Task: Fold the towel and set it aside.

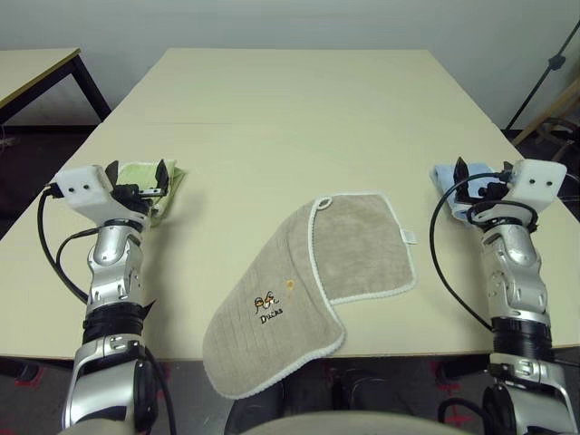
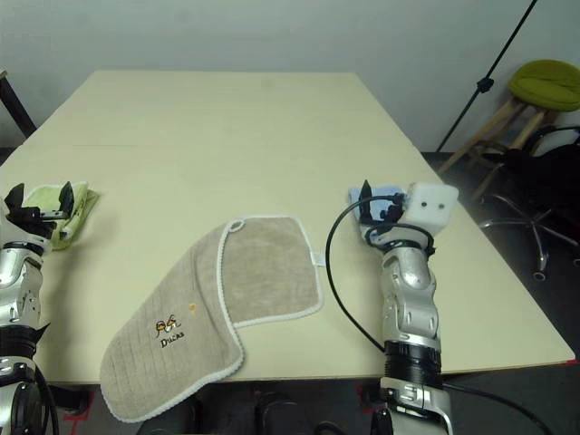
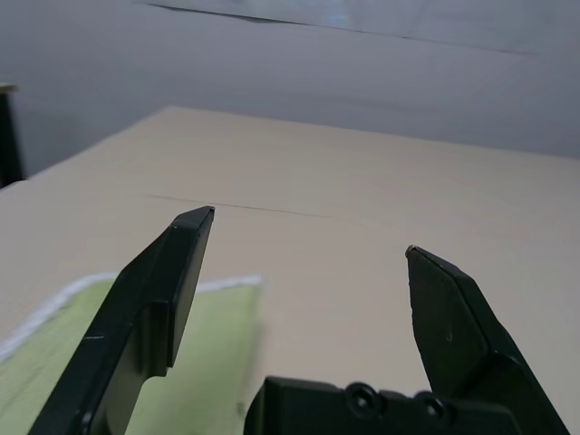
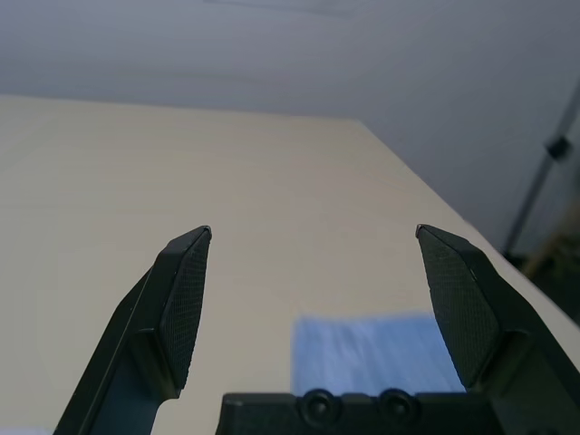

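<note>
The beige towel with white edging lies partly folded near the table's front edge, its "Ducks" end hanging over that edge and a white tag at its right side. My left gripper is open at the table's left, above a small green cloth, well apart from the towel. At the right my right gripper is open above a small blue cloth. Both hold nothing, as the left wrist view and right wrist view confirm.
A folded light green towel lies at the left edge and a folded light blue towel at the right. The table stretches bare behind them. A second table stands far left; a green stool right.
</note>
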You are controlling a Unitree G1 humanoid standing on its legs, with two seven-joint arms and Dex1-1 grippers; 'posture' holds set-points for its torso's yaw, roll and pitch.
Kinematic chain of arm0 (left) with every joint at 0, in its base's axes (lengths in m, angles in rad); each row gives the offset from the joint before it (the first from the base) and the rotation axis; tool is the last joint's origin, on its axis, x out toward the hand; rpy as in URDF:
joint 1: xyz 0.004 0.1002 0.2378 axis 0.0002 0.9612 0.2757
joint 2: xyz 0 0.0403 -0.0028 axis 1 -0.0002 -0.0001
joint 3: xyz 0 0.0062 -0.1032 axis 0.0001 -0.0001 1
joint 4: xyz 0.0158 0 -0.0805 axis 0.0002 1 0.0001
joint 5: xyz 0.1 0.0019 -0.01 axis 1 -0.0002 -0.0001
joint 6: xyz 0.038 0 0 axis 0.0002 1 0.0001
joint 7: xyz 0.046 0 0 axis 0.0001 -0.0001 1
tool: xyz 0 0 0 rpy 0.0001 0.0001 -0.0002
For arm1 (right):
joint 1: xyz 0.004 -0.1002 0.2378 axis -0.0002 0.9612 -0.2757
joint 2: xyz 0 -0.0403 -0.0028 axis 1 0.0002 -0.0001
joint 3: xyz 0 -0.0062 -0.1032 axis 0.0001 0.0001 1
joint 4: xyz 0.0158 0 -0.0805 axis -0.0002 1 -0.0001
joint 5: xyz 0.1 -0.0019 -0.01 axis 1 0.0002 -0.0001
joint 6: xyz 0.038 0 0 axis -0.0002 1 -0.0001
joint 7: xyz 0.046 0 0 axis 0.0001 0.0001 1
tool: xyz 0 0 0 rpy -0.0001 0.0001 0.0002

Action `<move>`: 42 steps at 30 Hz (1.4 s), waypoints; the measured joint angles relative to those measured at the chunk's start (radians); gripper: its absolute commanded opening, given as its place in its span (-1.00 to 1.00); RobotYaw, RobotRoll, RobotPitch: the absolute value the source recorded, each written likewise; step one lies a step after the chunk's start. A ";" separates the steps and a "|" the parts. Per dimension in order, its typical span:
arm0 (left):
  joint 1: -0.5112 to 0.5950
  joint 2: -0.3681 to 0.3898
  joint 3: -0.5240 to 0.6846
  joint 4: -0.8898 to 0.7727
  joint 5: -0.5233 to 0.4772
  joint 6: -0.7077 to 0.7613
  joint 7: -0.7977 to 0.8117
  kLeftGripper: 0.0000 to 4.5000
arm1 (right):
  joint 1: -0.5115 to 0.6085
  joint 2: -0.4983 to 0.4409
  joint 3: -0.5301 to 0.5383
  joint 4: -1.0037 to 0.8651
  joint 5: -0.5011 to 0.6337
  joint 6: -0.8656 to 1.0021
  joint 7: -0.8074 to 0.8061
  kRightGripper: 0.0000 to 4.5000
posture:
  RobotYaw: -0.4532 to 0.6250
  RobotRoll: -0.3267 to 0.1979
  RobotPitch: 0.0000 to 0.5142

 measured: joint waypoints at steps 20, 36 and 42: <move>0.232 0.207 -0.174 -0.558 -0.292 0.478 -0.642 0.98 | -0.512 -0.278 0.431 0.497 -0.049 0.600 0.743 1.00 | 0.46 0.25 -0.85; 0.174 0.200 -0.412 -0.631 -0.237 0.499 -0.853 0.98 | -0.716 -0.238 0.553 0.939 -0.254 0.619 0.915 1.00 | 0.35 0.25 -0.85; 0.155 0.176 -0.437 -0.630 -0.224 0.501 -0.852 0.98 | -0.708 -0.191 0.551 1.030 -0.284 0.620 0.886 1.00 | 0.34 0.25 -0.84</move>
